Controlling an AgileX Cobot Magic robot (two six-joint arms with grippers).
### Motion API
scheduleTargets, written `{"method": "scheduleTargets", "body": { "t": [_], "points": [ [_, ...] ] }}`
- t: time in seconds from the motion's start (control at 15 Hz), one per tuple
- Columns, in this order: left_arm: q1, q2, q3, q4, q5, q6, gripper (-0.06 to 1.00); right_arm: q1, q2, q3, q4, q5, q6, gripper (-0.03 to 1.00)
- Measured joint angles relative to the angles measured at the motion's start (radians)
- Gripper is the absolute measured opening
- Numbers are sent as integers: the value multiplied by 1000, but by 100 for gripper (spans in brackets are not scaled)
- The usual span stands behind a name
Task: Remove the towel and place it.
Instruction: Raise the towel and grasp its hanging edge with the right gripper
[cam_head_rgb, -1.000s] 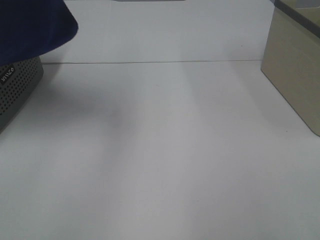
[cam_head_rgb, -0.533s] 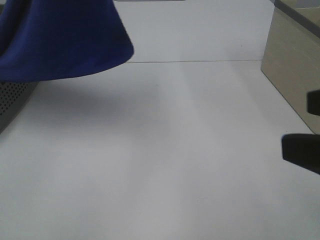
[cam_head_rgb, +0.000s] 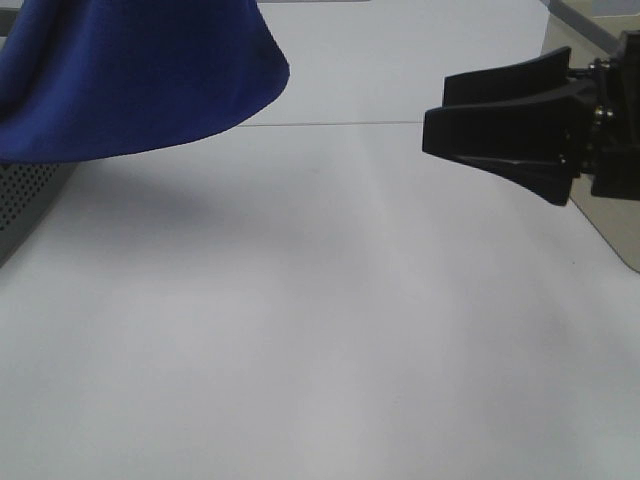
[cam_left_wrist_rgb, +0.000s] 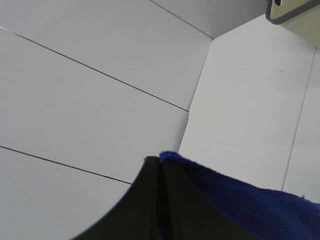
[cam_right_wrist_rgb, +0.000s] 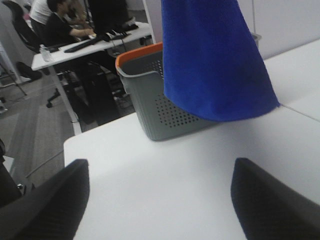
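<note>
Two grippers were seen: the left gripper (cam_left_wrist_rgb: 159, 165) was clamped shut on an edge of the towel (cam_head_rgb: 130, 80), which was hung in the air by the basket (cam_head_rgb: 25, 200), and the right gripper (cam_head_rgb: 437, 112) was spread wide and empty, well apart from it. The step was judged best done if the towel were carried clear of the basket, its free hem were taken by the right gripper, and it were lowered flat onto the table (cam_head_rgb: 300, 350).
</note>
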Motion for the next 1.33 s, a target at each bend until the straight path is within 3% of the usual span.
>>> {"method": "scheduleTargets", "body": {
  "t": [0.13, 0.33, 0.73, 0.93, 1.27, 1.33],
  "points": [
    [-44, 0, 0, -2, -7, 0, 0, 17, 218, -121, 17, 70, -47, 76],
    [-73, 0, 0, -4, -7, 0, 0, 87, 321, -221, 20, 70, -50, 76],
    [-106, 0, 0, -25, -7, 0, 0, 228, 441, -397, 20, -23, -36, 76],
    [-107, 0, 0, -26, -7, 0, 0, 248, 458, -429, -15, -26, 7, 75],
    [-107, 0, 0, -26, 24, 0, 0, 248, 458, -429, -80, 2, 61, 3],
    [-107, 0, 0, -26, 36, 0, 0, 248, 458, -429, -88, 4, 66, 2]
  ]
}}
